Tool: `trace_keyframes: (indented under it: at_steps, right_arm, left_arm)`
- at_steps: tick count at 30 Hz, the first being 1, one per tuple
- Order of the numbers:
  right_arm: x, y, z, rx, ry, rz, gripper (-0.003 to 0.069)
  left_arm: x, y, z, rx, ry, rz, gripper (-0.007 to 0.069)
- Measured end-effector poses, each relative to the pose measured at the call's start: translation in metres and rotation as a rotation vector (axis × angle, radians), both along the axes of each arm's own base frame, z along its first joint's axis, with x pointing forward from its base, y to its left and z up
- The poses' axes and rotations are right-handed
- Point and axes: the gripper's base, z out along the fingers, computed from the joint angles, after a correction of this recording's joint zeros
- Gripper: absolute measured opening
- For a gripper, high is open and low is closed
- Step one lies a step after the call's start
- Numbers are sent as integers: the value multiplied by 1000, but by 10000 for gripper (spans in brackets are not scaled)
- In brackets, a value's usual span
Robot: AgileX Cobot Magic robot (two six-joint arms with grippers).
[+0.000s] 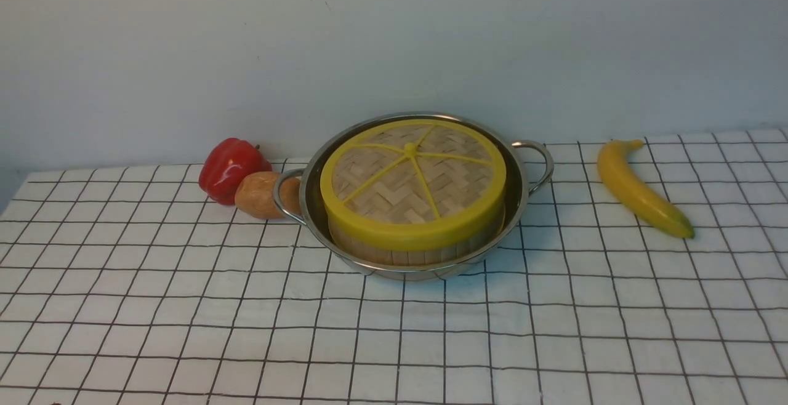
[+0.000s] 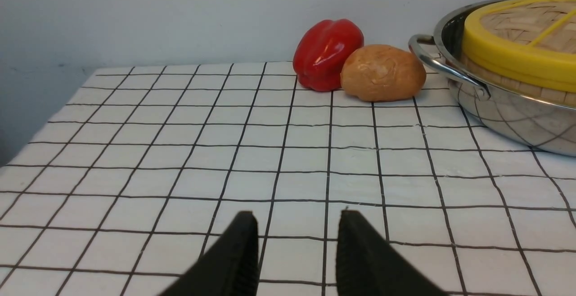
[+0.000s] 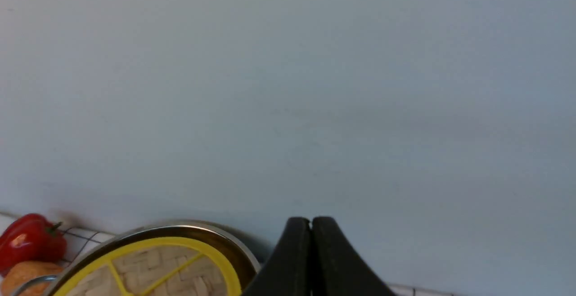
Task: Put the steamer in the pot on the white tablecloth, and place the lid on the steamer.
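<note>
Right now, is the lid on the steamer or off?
On: the lid caps the steamer, which sits inside the pot.

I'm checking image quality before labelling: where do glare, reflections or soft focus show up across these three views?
Front view: even, soft light, the pot rim only mildly shiny. Left wrist view: the pot wall mirrors the white tablecloth grid, and the left gripper fingertips look soft-edged. Right wrist view: mostly plain wall, with a small highlight on the red pepper.

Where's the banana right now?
In the front view the banana lies on the white tablecloth at the robot's right, apart from the pot, near its right handle.
</note>
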Motion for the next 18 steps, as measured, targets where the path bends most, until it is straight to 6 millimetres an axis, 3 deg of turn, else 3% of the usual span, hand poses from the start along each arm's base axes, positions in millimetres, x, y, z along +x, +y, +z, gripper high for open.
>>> trace_keyframes:
  at_steps: [1,2,3,8,9,10,11,14,16,18]
  right_arm:
    - [-20,-15,-28,26,3,-51,18]
    - [-24,-16,-25,28,-10,-51,18]
    - [-44,-26,-49,38,-10,-86,20]
    - [-124,-48,-96,71,-190,-164,31]
    - [-135,-51,-108,72,-199,-179,32]
    - [-137,-51,-106,75,-216,-178,32]
    - [-158,-54,-121,78,-259,-197,36]
    - [-187,-56,-150,84,-314,-209,44]
    - [-196,-56,-165,85,-327,-209,47]
    - [-208,-56,-194,72,-344,-206,51]
  left_arm:
    - [0,0,0,0,0,0,243]
    - [0,0,0,0,0,0,243]
    - [0,0,0,0,0,0,243]
    - [0,0,0,0,0,0,243]
    - [0,0,0,0,0,0,243]
    - [0,0,0,0,0,0,243]
    - [0,0,0,0,0,0,243]
    - [0,0,0,0,0,0,243]
    - [0,0,0,0,0,0,243]
    - [0,0,0,0,0,0,243]
